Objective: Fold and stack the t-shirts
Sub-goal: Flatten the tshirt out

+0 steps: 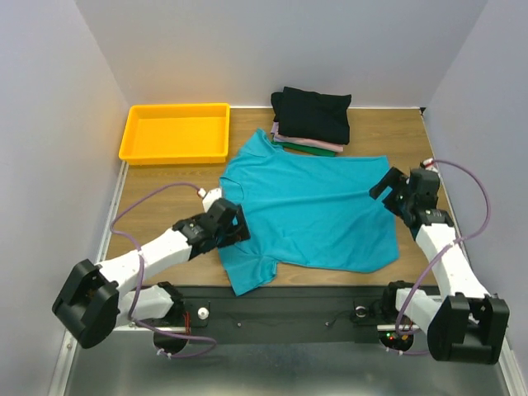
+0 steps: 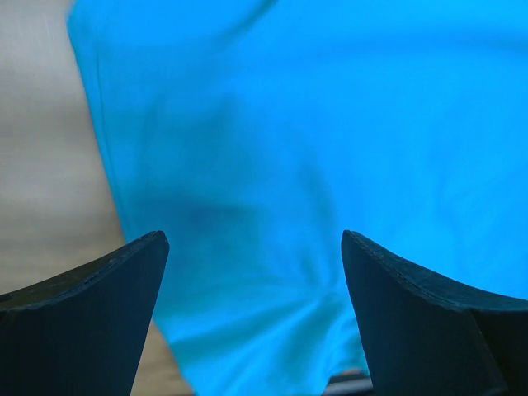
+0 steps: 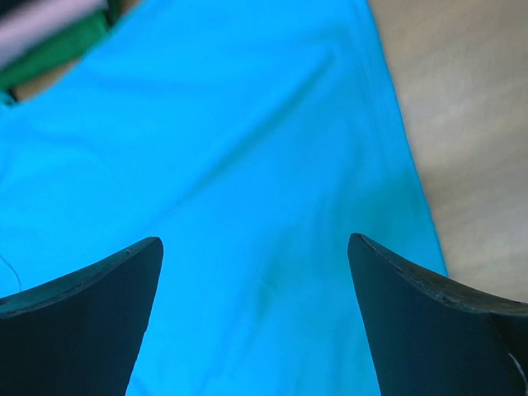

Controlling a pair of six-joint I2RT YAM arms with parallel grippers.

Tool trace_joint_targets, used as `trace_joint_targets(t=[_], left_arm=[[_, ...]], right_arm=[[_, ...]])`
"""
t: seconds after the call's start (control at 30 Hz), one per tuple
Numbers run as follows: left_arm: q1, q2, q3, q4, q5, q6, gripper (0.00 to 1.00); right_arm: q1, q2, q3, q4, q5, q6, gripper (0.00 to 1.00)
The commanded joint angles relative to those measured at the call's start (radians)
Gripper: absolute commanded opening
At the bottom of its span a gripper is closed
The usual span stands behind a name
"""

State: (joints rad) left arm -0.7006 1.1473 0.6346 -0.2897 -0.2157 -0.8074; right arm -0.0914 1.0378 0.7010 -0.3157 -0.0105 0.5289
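While the teal t-shirt (image 1: 309, 214) lies spread flat across the middle of the wooden table (image 1: 165, 177), its collar towards the far left and its hem towards the right arm, the other shirts sit in a folded stack at the far edge, just beyond it. The black shirt (image 1: 313, 111) is on top, a pale pink shirt (image 1: 285, 136) shows as a thin edge beneath it, and a dark green shirt (image 1: 318, 149) is at the bottom. The stack's near edge meets the teal cloth, and the right wrist view shows the green and pink folds as a blur right at the cloth's far corner. A yellow tray (image 1: 132, 140) stands in the far left corner, apart from the teal shirt's collar and well apart from both arms. The left gripper (image 1: 239, 227) is low over the shirt's left edge near the lower sleeve. Its jaws stand wide apart, and its wrist view shows teal cloth and a strip of bare table between them. The right gripper (image 1: 384, 186) is over the hem at the right edge, its jaws likewise spread with nothing between them but the cloth below. It is clear of the fabric, but I cannot tell whether the left one touches it. A purple cable (image 1: 148, 198) loops over the table beside the left arm, and another purple cable (image 1: 474, 186) arcs off the right one. The teal cloth shows as one plain colour with soft creases.
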Motion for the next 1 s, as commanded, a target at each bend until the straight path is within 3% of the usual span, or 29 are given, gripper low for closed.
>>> trace_joint_targets(t=[0.0, 0.2, 0.4, 0.77, 0.97], left_arm=[[-0.048, -0.086, -0.090, -0.025, 0.047, -0.116, 0.98], [-0.050, -0.015, -0.072, 0.082, 0.000, -0.111, 0.98], [-0.031, 0.132, 0.026, 0.087, -0.076, -0.085, 0.98], [0.197, 0.428, 0.100, 0.210, 0.001, 0.071, 0.98], [0.234, 0.554, 0.246, 0.202, 0.015, 0.132, 0.98]], right_arm=[[-0.004, -0.068, -0.063, -0.036, -0.110, 0.043, 1.00], [-0.004, -0.024, -0.097, -0.037, -0.124, 0.014, 1.00], [-0.004, 0.093, -0.101, -0.034, -0.095, 0.005, 1.00], [-0.004, 0.211, -0.094, -0.016, -0.046, 0.011, 1.00], [-0.004, 0.229, -0.094, -0.006, -0.020, 0.008, 1.00]])
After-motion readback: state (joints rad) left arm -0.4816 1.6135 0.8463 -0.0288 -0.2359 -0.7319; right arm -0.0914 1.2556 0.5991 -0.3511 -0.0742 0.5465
